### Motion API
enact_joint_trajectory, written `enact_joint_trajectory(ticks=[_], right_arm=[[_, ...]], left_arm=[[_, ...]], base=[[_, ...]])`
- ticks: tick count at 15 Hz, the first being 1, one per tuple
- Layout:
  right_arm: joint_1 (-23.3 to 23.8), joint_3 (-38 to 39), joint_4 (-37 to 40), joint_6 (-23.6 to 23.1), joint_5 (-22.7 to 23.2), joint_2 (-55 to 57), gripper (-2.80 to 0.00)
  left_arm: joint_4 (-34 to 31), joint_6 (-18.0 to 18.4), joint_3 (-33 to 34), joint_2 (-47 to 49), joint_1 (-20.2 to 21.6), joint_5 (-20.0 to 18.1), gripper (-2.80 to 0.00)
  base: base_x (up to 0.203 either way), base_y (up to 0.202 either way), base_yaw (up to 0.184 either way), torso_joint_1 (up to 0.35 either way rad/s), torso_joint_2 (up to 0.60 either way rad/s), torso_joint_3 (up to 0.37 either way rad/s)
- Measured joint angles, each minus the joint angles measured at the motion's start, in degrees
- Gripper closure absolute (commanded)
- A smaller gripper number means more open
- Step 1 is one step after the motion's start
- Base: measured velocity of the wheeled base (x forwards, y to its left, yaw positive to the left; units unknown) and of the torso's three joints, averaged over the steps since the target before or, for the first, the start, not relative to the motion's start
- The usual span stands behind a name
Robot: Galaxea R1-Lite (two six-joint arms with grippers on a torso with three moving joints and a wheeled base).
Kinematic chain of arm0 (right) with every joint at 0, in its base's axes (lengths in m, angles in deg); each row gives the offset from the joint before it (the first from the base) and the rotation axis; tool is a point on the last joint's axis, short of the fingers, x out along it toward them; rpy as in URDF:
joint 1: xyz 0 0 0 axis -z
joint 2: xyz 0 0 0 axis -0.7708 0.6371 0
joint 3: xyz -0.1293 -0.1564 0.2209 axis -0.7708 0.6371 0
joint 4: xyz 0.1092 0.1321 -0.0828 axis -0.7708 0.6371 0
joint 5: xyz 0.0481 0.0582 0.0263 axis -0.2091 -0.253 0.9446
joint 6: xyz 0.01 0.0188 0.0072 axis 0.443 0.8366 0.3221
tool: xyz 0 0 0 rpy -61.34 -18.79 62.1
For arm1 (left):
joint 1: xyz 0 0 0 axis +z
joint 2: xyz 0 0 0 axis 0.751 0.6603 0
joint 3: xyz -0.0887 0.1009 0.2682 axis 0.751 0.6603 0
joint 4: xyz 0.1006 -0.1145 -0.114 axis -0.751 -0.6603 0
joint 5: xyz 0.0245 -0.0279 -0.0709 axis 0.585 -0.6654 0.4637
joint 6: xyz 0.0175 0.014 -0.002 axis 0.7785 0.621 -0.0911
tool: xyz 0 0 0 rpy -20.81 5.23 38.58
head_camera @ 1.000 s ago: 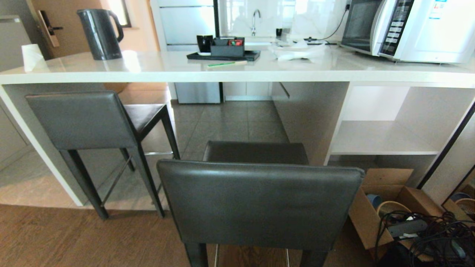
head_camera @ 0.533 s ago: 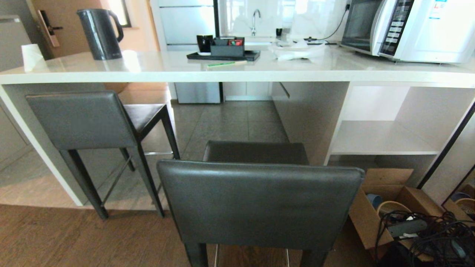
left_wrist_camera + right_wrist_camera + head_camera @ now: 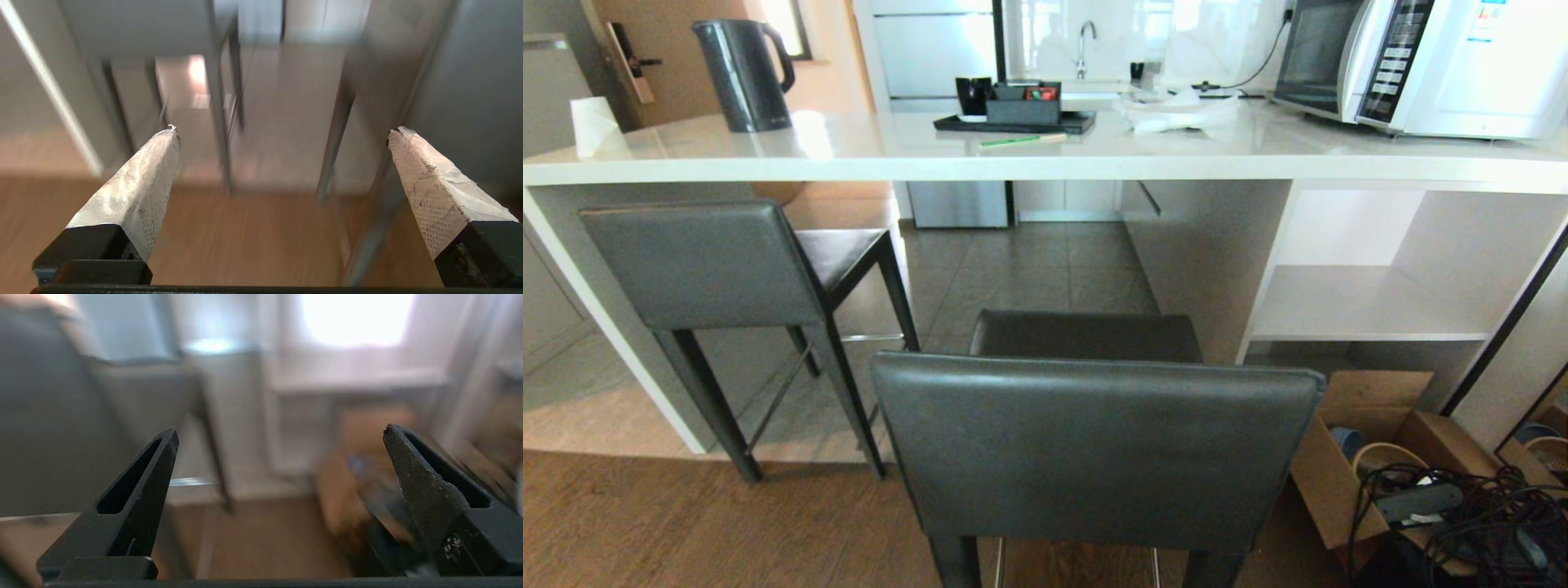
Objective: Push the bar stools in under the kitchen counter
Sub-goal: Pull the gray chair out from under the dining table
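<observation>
Two bar stools stand in front of me at the kitchen counter [image 3: 1045, 151]. From my head camera, the left stool [image 3: 698, 265] has its seat partly under the white top, close to the white side leg, with its dark backrest just outside the counter edge. The near stool [image 3: 1094, 449] is right below my camera, between the left stool and the white open shelf [image 3: 1364, 306]; its backrest fills the lower middle of the picture and its seat is short of the counter edge, so this one is not pushed in.

On the counter I see a dark kettle [image 3: 743, 73] at the left, a black tray [image 3: 1017, 122] with small containers in the middle, a green pen [image 3: 1021, 140] in front of the tray, and a microwave [image 3: 1421, 61] at the right. A cardboard box [image 3: 1347, 457] and a tangle of cables [image 3: 1462, 514] lie on the floor to the right of the near stool.

Neither arm shows in my head camera. My left gripper [image 3: 282, 130] has its pale fingers [image 3: 139, 179] spread wide with nothing between them; stool legs show blurred beyond it. My right gripper [image 3: 280, 433] also has its black fingers [image 3: 143, 490] wide apart and empty, with a grey backrest blurred to one side.
</observation>
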Motion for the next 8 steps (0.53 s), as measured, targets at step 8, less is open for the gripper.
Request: enact_joint_trajectory(ticks=[8], right_arm=[[0.0, 6.4, -2.5, 4.3, 7.7, 0.0, -2.8]], left_arm=[[0.4, 1.3, 5.4, 0.0, -0.1, -0.5, -2.8]], base=[[0.0, 0.0, 0.0, 0.0, 0.0, 0.0]])
